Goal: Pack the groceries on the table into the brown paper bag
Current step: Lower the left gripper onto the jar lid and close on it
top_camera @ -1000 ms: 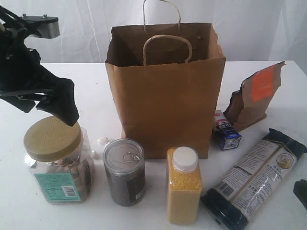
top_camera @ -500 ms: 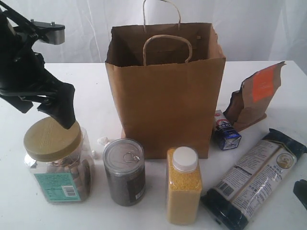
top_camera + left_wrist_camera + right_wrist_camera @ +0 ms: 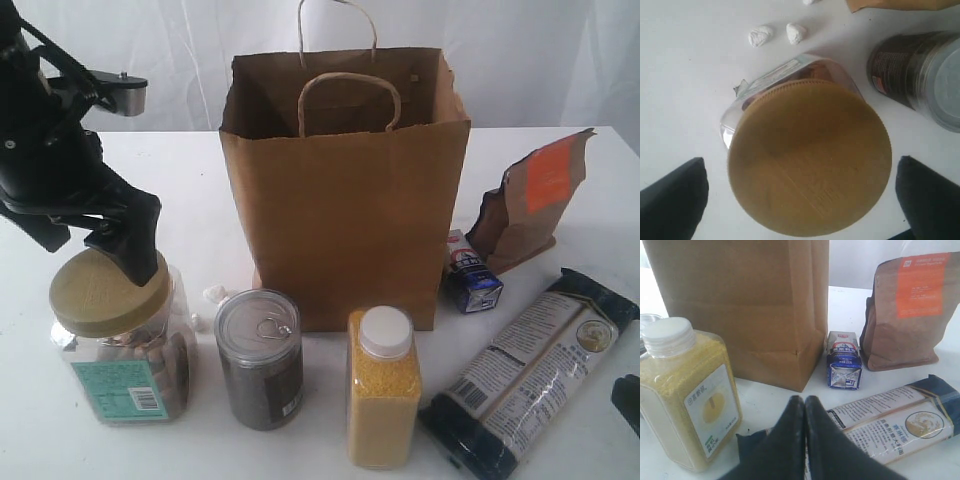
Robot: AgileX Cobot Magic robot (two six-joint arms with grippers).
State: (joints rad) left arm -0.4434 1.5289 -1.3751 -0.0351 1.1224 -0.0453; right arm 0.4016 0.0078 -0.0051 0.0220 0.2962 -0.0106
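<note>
Left claw [image 3: 92,240] has swung round since a sec ago, now hovering w/ jaws wide apart, olive-lidded jar [image 3: 120,350] right under it, no grip yet. Right claw [image 3: 805,437] is pinched together above the long dark-blue packet [image 3: 890,420]. Zero progress imo: all 6 groceries sit on the worktop [image 3: 180,180], outside the brown paper bag [image 3: 345,200] beside left claw.

Exterior frontal; left wrist straight down (close) over jar [image 3: 810,160].

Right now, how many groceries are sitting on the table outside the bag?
6: jar, can and bottle in a front row; carton and pouch right of the paper bag; long packet front right. More may hide inside the bag.
</note>
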